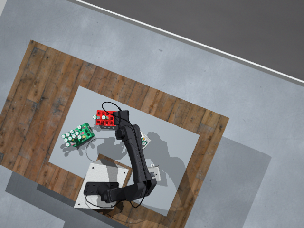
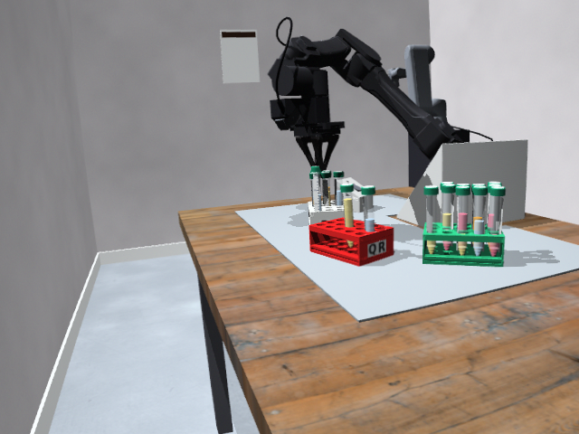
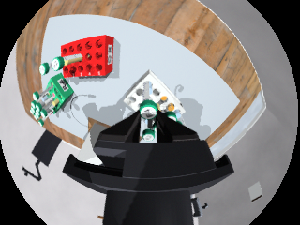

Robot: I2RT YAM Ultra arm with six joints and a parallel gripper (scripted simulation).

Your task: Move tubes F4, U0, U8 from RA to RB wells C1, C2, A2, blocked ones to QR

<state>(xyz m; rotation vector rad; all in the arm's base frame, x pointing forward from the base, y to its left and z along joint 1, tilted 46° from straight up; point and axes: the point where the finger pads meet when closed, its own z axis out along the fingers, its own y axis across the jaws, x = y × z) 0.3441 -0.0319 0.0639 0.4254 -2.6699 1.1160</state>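
My gripper is shut on the green cap of a clear tube, upright at the white rack RB. Its cap is a little higher than its neighbours' in the exterior view; its lower end and exact well are hidden. Other green-capped tubes stand in RB close to the fingers. The green rack RA holds several capped tubes. No tube's label is readable.
The red rack QR holds a yellow-filled tube and a blue-filled tube. A light grey button box stands near the arm's base plate.
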